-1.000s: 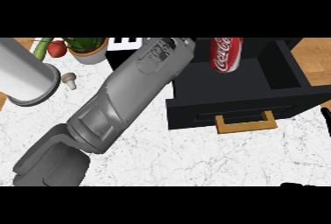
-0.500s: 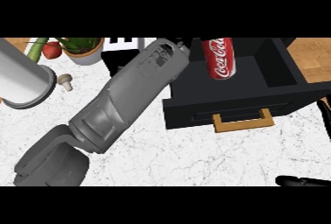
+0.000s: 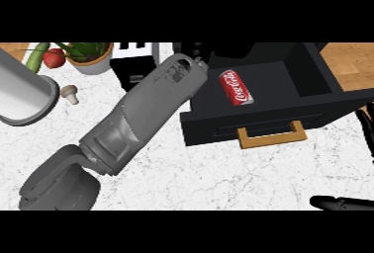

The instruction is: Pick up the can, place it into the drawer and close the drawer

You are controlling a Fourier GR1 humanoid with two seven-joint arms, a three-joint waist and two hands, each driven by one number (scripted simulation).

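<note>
The red cola can (image 3: 238, 87) lies on its side inside the open black drawer (image 3: 321, 84), slanted, with its top toward the drawer's front. A wooden handle (image 3: 272, 136) sits on the drawer's front panel. My left forearm crosses from the lower left up to the drawer's left rim. The left hand (image 3: 196, 51) is at the drawer's back left corner, apart from the can, and it blends into the dark box. My right hand (image 3: 342, 202) shows at the lower right edge with straight black fingers, holding nothing.
A large metal cylinder (image 3: 22, 99) stands at the left edge, with a small mushroom (image 3: 70, 94) beside it. A potted plant (image 3: 91, 57) and vegetables (image 3: 44, 55) are at the back left. A white and black box (image 3: 135, 62) stands beside the drawer unit.
The can has moved from the drawer's back toward its middle and now lies flat, apart from the left hand. The right hand's fingers have come further into view.
</note>
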